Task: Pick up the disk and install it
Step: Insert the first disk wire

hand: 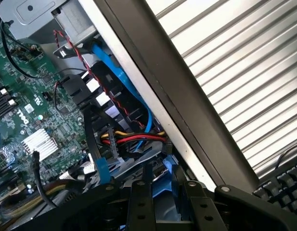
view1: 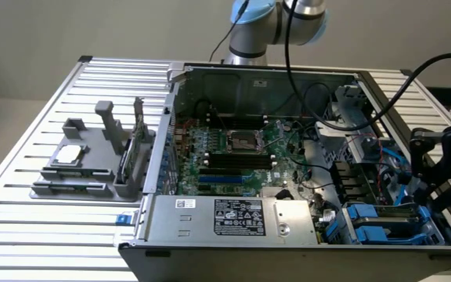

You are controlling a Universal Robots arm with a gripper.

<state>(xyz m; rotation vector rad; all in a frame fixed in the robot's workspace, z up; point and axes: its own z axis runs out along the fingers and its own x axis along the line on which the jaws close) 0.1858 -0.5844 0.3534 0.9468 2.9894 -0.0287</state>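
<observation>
exterior view: gripper (view1: 431, 194) low inside the open computer case (view1: 257, 82), over the blue drive bay (view1: 378, 226) at the exterior view's right. wrist view: gripper (hand: 161, 188) part open over the disk (hand: 160, 209), blue rail showing, just beside the side wall (hand: 167, 91).

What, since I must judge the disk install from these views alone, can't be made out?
Disk: wrist view, the gripper covers all but some blue plastic; whether that is its carrier cannot be told.
Drive bay: exterior view, blue carriers overlap; whether a disk sits inside is hidden.
Power supply label: exterior view, print too small.
Keyboard: wrist view, cut off by the picture's edge.
</observation>
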